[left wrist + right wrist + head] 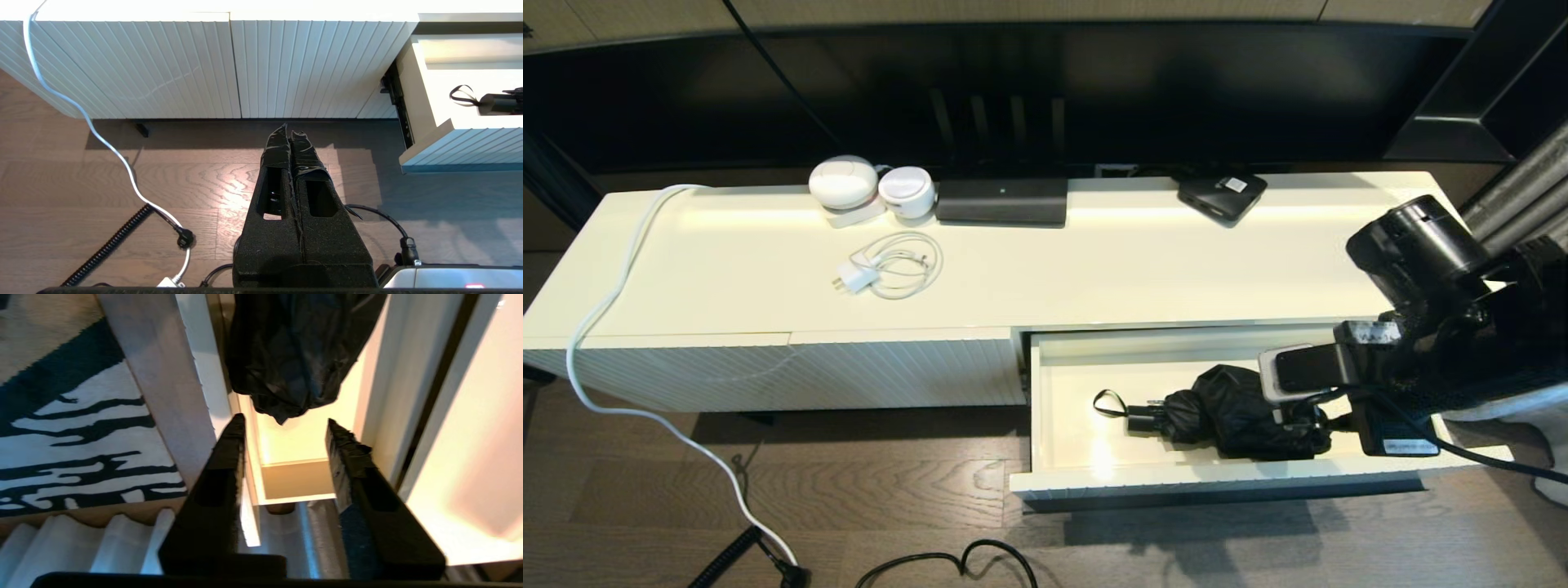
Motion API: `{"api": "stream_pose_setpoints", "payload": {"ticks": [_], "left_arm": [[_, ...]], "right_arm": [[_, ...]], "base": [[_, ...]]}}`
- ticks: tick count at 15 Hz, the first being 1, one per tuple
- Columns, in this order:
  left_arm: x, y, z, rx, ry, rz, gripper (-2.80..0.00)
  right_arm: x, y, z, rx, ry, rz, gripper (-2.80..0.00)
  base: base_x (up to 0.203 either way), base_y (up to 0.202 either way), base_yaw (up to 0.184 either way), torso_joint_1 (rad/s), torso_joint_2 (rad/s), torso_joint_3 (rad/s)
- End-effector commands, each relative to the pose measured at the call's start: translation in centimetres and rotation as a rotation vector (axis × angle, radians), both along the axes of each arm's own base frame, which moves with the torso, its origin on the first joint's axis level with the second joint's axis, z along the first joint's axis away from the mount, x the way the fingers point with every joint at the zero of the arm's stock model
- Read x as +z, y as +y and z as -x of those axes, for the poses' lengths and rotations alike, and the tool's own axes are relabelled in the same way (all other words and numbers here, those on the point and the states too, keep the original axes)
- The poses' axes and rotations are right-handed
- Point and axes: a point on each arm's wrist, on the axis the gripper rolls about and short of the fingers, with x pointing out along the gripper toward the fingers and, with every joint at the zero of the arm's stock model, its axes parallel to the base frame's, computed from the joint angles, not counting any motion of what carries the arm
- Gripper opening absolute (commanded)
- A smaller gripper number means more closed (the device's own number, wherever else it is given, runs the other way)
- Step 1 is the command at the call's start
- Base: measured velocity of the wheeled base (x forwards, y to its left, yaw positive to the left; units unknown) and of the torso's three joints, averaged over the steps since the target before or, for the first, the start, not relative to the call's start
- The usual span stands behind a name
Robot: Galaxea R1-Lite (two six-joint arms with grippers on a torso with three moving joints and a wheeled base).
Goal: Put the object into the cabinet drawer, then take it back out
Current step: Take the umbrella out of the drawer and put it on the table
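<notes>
Black foam fingers (347,457) of my right gripper (286,428) stand apart with nothing between them, poised over the right end of the cabinet drawer (1062,478), just short of the umbrella (1233,412). It lies on the drawer floor, handle and wrist loop (1109,403) pointing left, bunchy fabric toward my wrist. I judge it light but awkward: the loose cloth is soft and slick and would slide or bunch under my pads, while the shaft inside is stiff. Best hold, I think, is across the gathered middle, squeezing through fabric onto the hard core, or on the short handle (1143,420). My left gripper (291,130) hangs parked over the floor, fingers pressed together.
</notes>
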Motion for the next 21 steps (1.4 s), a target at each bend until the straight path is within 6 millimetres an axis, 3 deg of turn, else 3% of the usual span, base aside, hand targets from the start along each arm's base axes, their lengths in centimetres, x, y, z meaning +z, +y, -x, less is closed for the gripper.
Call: {"api": "stream_pose_setpoints", "payload": {"ticks": [1,8,12,21], "left_arm": [[0.0,0.0,0.0,0.001,0.002,0.001,-2.8],[0.0,0.0,0.0,0.0,0.002,0.001,-2.8],[0.0,0.0,0.0,0.0,0.001,0.001,-2.8],[0.0,0.0,0.0,0.0,0.001,0.001,-2.8]], "right_arm": [[-1.6,0.8,-1.6,-0.004,0.052,0.015,0.0],[-6.9,2.0,-5.9,-0.021,0.038,-0.016,0.0],[-7.3,1.8,-6.9,-0.034,0.04,-0.026,0.0],[-8.0,1.4,-7.3,-0.048,0.063,-0.017,0.0]], "base": [[0.0,0.0,0.0,0.0,0.0,0.0],[0.0,0.0,0.0,0.0,0.0,0.0],[0.0,0.0,0.0,0.0,0.0,0.0],[0.0,0.0,0.0,0.0,0.0,0.0]]}}
